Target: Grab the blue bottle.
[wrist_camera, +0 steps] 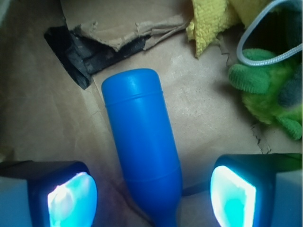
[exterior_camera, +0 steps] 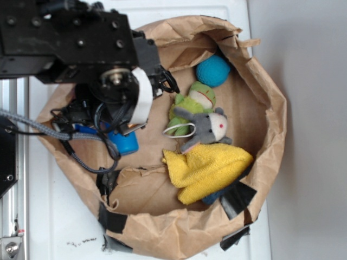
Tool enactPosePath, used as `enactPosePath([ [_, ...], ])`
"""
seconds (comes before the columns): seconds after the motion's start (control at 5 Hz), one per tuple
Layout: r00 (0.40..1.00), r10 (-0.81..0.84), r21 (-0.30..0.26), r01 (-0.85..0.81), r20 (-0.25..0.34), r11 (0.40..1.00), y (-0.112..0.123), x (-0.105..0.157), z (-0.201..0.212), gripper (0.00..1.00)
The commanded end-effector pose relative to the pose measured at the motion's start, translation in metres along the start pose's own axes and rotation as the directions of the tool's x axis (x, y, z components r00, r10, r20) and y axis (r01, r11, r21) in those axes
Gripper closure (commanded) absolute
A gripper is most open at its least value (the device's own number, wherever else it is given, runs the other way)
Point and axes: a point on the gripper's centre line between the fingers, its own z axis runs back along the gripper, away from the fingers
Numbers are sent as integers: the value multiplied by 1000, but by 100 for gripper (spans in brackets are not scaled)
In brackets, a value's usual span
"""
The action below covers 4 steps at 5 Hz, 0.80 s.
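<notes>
Between the spread, empty jaws lies the blue bottle [wrist_camera: 141,146] on the paper bag [wrist_camera: 208,109] floor, so the approach looks finished and the next move calls for lowering and clamping.

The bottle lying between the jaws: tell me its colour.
Plain bright blue all over, with no pattern; the blue bottle shows best in the wrist view.
</notes>
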Motion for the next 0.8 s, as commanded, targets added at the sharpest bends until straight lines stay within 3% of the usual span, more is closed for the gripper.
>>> enactPosePath([
  [0.0,1000,-6,56,5,23,998,-5,18,-6,0],
  [0.2,999,5,160,-10,32,987,-7,33,-27,0],
  [0.6,1000,-30,143,28,9,989,-7,41,-44,0],
])
